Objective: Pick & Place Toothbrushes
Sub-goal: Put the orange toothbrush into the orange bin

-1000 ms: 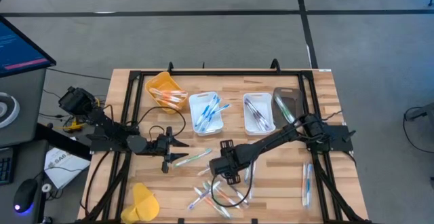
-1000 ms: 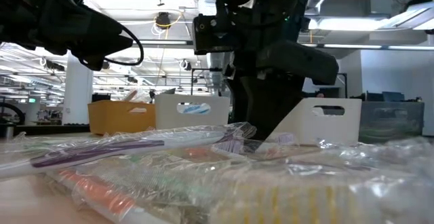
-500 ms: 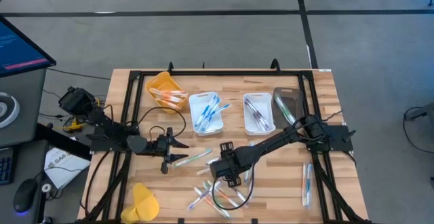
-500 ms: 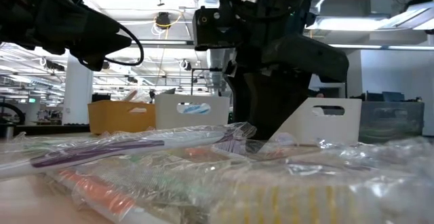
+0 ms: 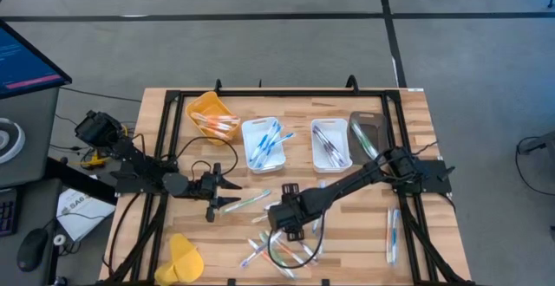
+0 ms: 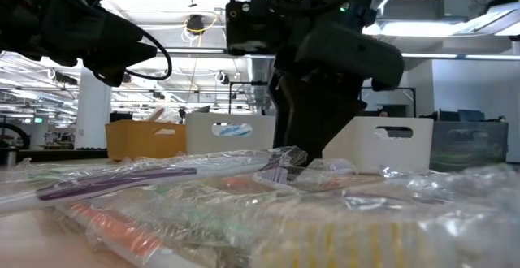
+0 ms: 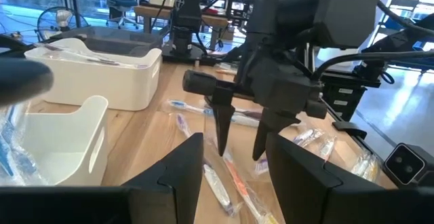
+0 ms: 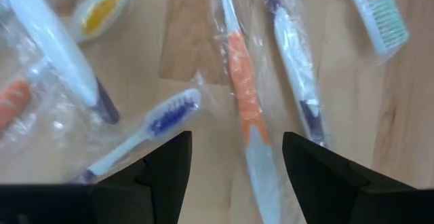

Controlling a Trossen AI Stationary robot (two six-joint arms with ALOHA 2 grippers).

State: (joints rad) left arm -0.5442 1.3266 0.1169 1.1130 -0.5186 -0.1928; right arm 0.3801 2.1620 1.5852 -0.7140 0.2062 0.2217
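Observation:
Several wrapped toothbrushes (image 5: 279, 247) lie loose on the wooden table near its front edge. My right gripper (image 5: 290, 227) hangs open over them, pointing down. In the right wrist view an orange-handled toothbrush (image 8: 245, 102) lies between its fingers, a blue-bristled toothbrush (image 8: 159, 127) and a purple-tipped toothbrush (image 8: 297, 75) lie to either side. The left wrist view shows the right gripper (image 7: 241, 149) a little above the pile, touching nothing. My left gripper (image 5: 229, 191) waits open and level at the left, next to a green toothbrush (image 5: 251, 201).
At the back stand a yellow tray (image 5: 212, 117), two white trays (image 5: 263, 143) (image 5: 329, 143) holding toothbrushes, and a dark tray (image 5: 368, 134). More toothbrushes (image 5: 392, 234) lie at the right. A yellow object (image 5: 184, 258) lies at the front left.
My right gripper has rolled slightly about its pointing line while staying open above the toothbrush pile. The toothbrushes have not moved.

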